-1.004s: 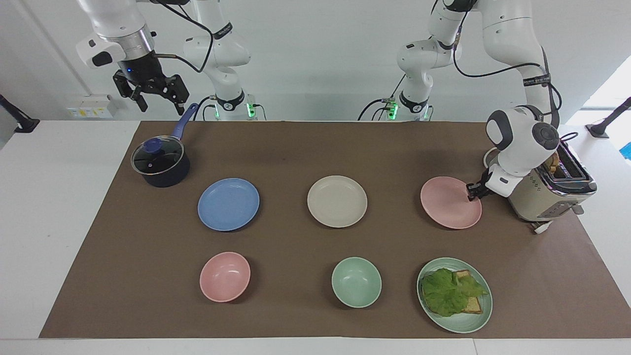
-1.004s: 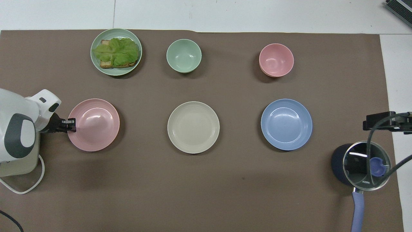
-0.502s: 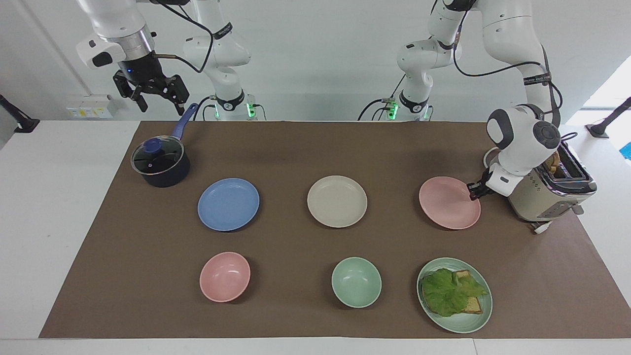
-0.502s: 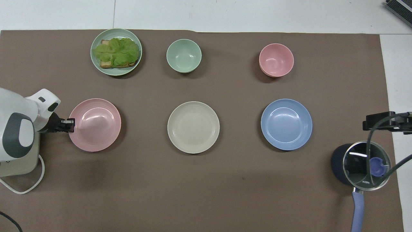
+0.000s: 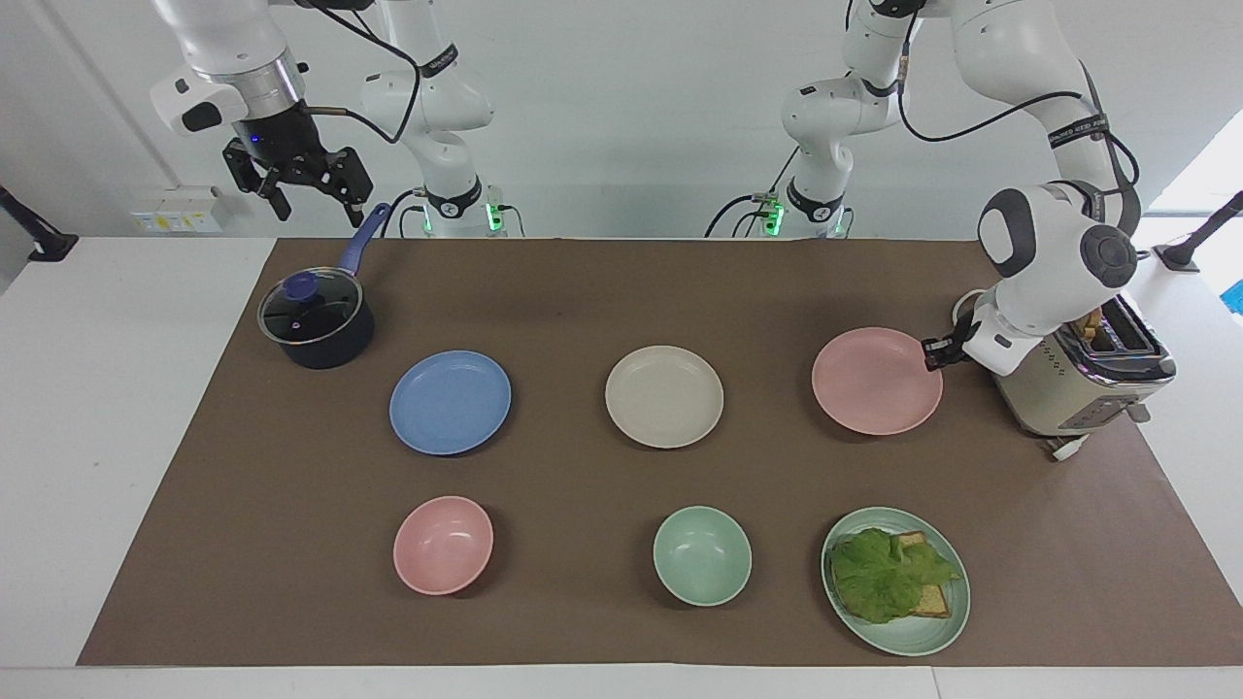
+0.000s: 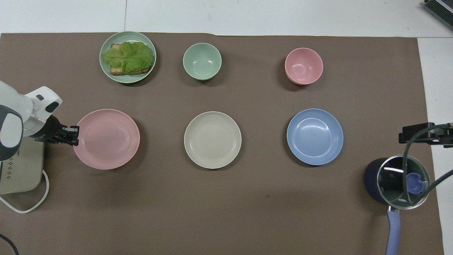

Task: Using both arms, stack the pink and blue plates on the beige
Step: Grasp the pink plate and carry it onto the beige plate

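Note:
My left gripper (image 5: 934,353) (image 6: 74,134) is shut on the rim of the pink plate (image 5: 876,381) (image 6: 107,139) and holds it lifted off the brown mat, beside the toaster. The beige plate (image 5: 664,396) (image 6: 212,140) lies flat mid-mat. On the mat toward the right arm's end rests the blue plate (image 5: 450,402) (image 6: 315,136). My right gripper (image 5: 301,184) hangs open in the air over the table edge by the saucepan, waiting; in the overhead view only its tips (image 6: 424,132) show.
A lidded dark saucepan (image 5: 316,320) (image 6: 398,182) stands near the right arm. A toaster (image 5: 1083,374) (image 6: 19,170) sits by the left arm. Farthest from the robots stand a pink bowl (image 5: 443,545), a green bowl (image 5: 702,555) and a green plate with lettuce and toast (image 5: 895,580).
The left gripper closed on the pink plate's rim and raised it off the mat, shifting slightly toward the beige plate. The right arm stayed put.

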Controlling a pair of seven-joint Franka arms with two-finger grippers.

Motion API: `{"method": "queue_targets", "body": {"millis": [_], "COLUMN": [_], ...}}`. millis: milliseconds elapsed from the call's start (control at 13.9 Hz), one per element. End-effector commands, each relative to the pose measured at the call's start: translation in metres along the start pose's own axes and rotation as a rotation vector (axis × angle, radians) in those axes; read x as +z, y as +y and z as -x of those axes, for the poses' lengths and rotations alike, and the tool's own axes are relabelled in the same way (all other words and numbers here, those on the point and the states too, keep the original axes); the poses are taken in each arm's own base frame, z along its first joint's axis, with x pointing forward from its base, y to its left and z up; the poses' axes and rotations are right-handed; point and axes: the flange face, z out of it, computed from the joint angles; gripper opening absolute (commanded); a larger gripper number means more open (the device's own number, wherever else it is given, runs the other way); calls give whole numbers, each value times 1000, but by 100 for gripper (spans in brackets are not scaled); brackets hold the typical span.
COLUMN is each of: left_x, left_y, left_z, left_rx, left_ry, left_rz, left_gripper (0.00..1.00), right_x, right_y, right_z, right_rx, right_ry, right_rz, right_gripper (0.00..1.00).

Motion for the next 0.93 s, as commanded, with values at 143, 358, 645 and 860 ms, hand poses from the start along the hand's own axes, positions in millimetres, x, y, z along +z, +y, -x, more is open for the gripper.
{"method": "queue_targets", "body": {"millis": [143, 358, 645, 860], "left_x": [-36, -32, -28, -23], "left_y": [67, 136, 182, 213], "left_z": [17, 25, 37, 47], "left_rx": [-71, -118, -100, -76], "left_ry": [18, 34, 41, 48], "left_rz": [88, 124, 178, 205], "left_gripper": [0, 0, 0, 0], "right_x": [0, 0, 0, 0], "right_y": [5, 5, 5, 5], "right_z": [7, 7, 7, 7], "right_rx": [-17, -17, -17, -17], "right_ry": [-6, -6, -6, -6], "right_rz": [-2, -2, -2, -2], "right_gripper": [100, 100, 100, 100]}}
